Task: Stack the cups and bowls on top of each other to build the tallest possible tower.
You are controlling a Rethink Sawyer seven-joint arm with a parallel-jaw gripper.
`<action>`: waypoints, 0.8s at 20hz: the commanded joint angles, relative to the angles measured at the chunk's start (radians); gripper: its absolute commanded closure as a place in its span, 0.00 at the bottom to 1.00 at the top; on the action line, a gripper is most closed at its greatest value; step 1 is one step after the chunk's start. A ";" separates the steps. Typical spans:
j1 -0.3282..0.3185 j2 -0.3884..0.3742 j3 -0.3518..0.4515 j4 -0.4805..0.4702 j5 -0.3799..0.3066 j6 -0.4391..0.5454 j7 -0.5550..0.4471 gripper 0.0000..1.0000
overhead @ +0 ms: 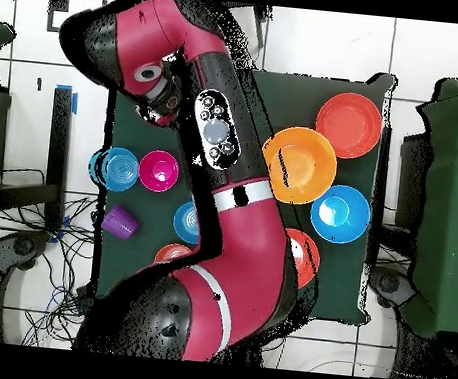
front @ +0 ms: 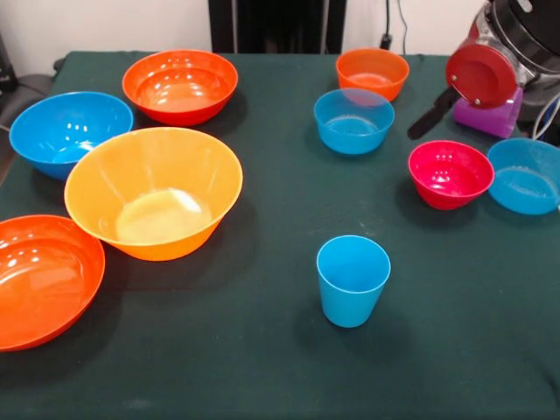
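Note:
The light blue cup [front: 353, 280] stands upright alone at the table's near middle. The purple cup [front: 490, 120] lies on its side at the far right, partly behind my arm [front: 494, 61]; it also shows in the overhead view [overhead: 121, 221]. My gripper [front: 429, 114] shows only as a black piece below the arm's red joint, above the table between the small blue bowl [front: 353, 121] and the purple cup. It holds nothing that I can see. The magenta bowl [front: 450, 173] and another small blue bowl [front: 525, 175] sit side by side at the right. The small orange bowl [front: 372, 73] is at the back. Nothing is stacked.
The large yellow-orange bowl [front: 153, 192], the large blue bowl [front: 70, 131] and two large red-orange bowls [front: 179, 85] [front: 44, 280] fill the left half of the dark green table [front: 262, 367]. In the overhead view the arm [overhead: 224, 177] hides the light blue cup.

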 commanded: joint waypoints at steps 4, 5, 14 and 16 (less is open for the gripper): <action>-0.029 -0.042 -0.166 0.403 0.105 -0.282 0.293 0.00; -0.032 -0.059 -0.172 0.443 0.121 -0.301 0.307 0.00; 0.001 -0.030 -0.230 0.573 0.149 -0.491 0.384 0.00; 0.010 0.004 -0.242 0.554 0.142 -0.516 0.373 0.00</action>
